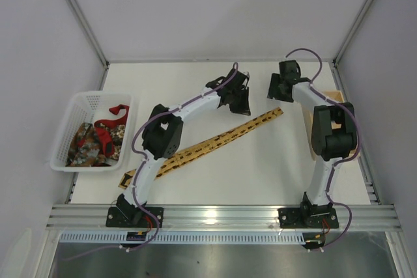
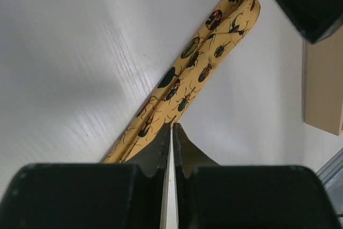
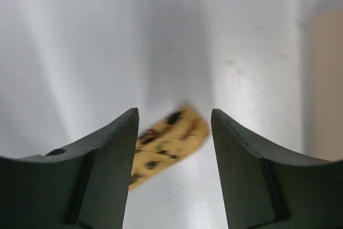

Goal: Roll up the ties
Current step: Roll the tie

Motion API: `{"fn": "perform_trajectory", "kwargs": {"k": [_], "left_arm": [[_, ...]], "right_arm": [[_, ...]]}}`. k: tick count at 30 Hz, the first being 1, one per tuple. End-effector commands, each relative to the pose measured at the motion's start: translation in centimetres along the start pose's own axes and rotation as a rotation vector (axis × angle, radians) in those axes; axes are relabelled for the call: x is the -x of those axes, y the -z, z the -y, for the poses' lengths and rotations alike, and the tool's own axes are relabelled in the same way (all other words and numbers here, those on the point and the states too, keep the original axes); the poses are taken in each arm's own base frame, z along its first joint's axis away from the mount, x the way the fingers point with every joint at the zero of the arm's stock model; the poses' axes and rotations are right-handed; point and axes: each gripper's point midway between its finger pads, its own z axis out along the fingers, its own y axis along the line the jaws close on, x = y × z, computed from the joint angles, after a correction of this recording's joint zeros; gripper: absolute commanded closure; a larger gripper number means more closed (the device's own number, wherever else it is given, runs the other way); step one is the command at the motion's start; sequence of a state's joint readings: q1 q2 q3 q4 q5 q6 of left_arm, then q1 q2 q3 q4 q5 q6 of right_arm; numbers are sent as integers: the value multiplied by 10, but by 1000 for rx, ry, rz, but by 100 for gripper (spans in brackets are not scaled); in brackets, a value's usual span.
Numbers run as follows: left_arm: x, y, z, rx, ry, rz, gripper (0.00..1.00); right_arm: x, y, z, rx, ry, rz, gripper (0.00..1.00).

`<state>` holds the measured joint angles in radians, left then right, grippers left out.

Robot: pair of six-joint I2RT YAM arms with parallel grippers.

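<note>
Left claw (image 2: 171, 128), pinched together empty, hovers over the yellow tie (image 2: 198, 68); right claw (image 3: 174, 116) gapes above its end, probably to start rolling.

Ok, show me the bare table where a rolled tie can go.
Widest bare patch: the near side of the yellow tie, between it and the front rail. A smaller one lies at the far edge, between basket and left tool. Crowded: the right edge, by the wooden board.

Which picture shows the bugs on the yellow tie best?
Left wrist view: the yellow tie is close and sharp, beetles clear. Top view shows most of it, marks tiny. Right wrist view shows one blurred end.
</note>
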<state>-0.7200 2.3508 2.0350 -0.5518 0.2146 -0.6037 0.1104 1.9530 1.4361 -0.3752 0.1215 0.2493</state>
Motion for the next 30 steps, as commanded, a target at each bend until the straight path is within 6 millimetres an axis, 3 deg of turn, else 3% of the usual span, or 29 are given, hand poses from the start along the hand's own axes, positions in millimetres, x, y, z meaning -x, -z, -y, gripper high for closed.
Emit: {"fn": "perform_trajectory", "kwargs": {"k": [1, 3, 4, 9, 12, 14, 15, 16, 17, 18, 19, 21, 22, 25, 28, 30], "left_arm": [[17, 36, 24, -41, -9, 76, 92], [17, 40, 26, -44, -14, 79, 92], [14, 41, 23, -38, -12, 72, 92], [7, 49, 21, -27, -19, 58, 92], [3, 54, 22, -19, -25, 48, 92], [0, 58, 25, -23, -37, 38, 92], [-3, 58, 24, -16, -41, 32, 92], [-3, 64, 27, -18, -45, 37, 92], [-5, 65, 29, -20, -55, 38, 92], [-8, 67, 29, -18, -58, 35, 92], [-9, 72, 34, -27, -65, 35, 92], [-14, 76, 38, -31, -77, 31, 92], [-17, 78, 42, -39, -85, 30, 92], [-28, 77, 51, -64, -94, 8, 92], [-45, 72, 62, -87, -116, -30, 92], [-59, 68, 67, -108, -126, -64, 92]], "right_arm": [[10, -6, -44, 80, 73, 38, 38], [12, -11, -56, 121, 67, 28, 39], [2, -21, -57, 124, 61, -12, 40], [-8, -28, -71, 182, 38, -57, 44], [-27, -26, -69, 183, 23, -125, 45], [-57, -24, -55, 147, 18, -194, 45], [-52, -20, -56, 146, 13, -180, 46], [-63, -16, -51, 134, 4, -207, 46], [-87, -13, -43, 118, 1, -257, 46], [-90, 1, -42, 120, -16, -257, 46], [-118, 8, -29, 89, -23, -315, 46], [-132, 32, -24, 83, -64, -332, 47], [-157, 42, -16, 70, -73, -382, 47], [-181, 71, -10, 37, -98, -413, 47], [-175, 91, -8, 35, -109, -373, 46], [-159, 99, 2, -13, -110, -324, 46]]}}
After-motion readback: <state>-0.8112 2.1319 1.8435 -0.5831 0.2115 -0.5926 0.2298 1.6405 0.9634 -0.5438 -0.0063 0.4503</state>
